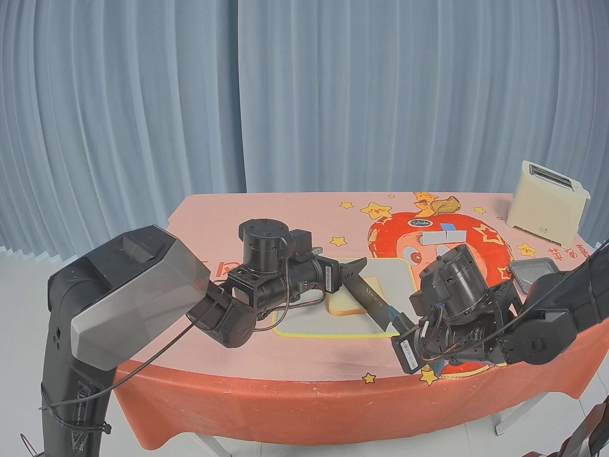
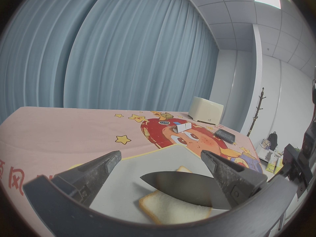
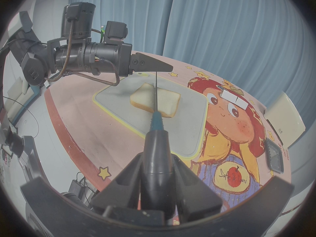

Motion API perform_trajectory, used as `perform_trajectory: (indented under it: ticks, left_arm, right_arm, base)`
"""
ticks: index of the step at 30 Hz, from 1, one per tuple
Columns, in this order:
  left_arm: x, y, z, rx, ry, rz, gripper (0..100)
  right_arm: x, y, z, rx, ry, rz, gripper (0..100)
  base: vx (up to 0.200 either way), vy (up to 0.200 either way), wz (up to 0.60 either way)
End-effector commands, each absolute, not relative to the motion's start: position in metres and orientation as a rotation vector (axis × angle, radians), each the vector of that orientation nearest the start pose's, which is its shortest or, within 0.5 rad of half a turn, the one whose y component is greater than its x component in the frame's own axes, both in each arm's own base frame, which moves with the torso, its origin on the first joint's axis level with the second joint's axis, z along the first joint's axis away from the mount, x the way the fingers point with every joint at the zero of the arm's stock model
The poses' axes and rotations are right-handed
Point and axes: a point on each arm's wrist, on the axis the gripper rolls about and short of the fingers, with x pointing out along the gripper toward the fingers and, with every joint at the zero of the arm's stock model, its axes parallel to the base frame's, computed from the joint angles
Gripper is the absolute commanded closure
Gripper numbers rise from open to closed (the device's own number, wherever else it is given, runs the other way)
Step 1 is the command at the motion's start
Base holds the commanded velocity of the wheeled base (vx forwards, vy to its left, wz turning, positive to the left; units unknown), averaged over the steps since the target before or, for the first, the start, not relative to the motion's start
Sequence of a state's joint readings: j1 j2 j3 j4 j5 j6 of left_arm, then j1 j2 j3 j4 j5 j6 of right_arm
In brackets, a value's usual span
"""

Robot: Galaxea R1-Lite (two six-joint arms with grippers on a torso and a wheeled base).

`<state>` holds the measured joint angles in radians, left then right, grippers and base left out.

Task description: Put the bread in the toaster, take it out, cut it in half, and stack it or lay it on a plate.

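Bread: the slice (image 3: 164, 102) lies flat on the cutting board (image 3: 187, 129). It is just ahead of and below the left gripper (image 2: 160, 153), and straight out in front of the right gripper (image 3: 158, 155), past the end of the knife handle.
Left gripper: fingers (image 2: 95, 171) spread wide and holding nothing. They hang low over the board at the slice's far edge, and the knife tip reaches in between them.
Right gripper: pinched tight on the knife's dark handle, low over the table's front edge, just short of the board.
Knife: the knife (image 2: 184, 185) stands on edge, cutting side down. Its long axis runs from the right gripper toward the left gripper, with the tip pointing at the left one.
Blade on bread: the blade crosses the slice near its middle, with bread showing on both sides. How deep it sits in the bread cannot be told.
Bread's lie: the slice's wider span runs across the blade.
Tray: a dark tray (image 1: 533, 271) sits on the tablecloth just beside the right arm.
White block: a white block (image 1: 444, 237) lies beyond the board, apart from both grippers.
Toaster: the toaster (image 1: 549, 204) stands upright at the far corner, well apart from the right gripper, past the tray.
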<state>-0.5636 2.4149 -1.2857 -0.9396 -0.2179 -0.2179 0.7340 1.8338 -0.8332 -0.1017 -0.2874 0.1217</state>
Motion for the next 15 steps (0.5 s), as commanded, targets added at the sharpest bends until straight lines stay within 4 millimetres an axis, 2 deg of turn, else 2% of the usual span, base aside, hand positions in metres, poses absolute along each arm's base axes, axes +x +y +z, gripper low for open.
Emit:
perform_trajectory:
  ticks: [1, 7, 15]
  left_arm:
    - [0.388, -0.258, 0.052, -0.171, 0.286, -0.766, 0]
    - [0.388, -0.260, 0.043, -0.164, 0.305, -0.765, 0]
    - [0.389, -0.259, 0.039, -0.161, 0.310, -0.762, 0]
  right_arm:
    - [0.227, 0.196, 0.103, -0.332, 0.813, 0.365, 100]
    - [0.228, 0.197, 0.105, -0.327, 0.804, 0.367, 100]
    - [0.234, 0.201, 0.124, -0.290, 0.742, 0.372, 100]
  base:
    - [0.000, 0.000, 0.00]
    - [0.000, 0.000, 0.00]
    - [0.000, 0.000, 0.00]
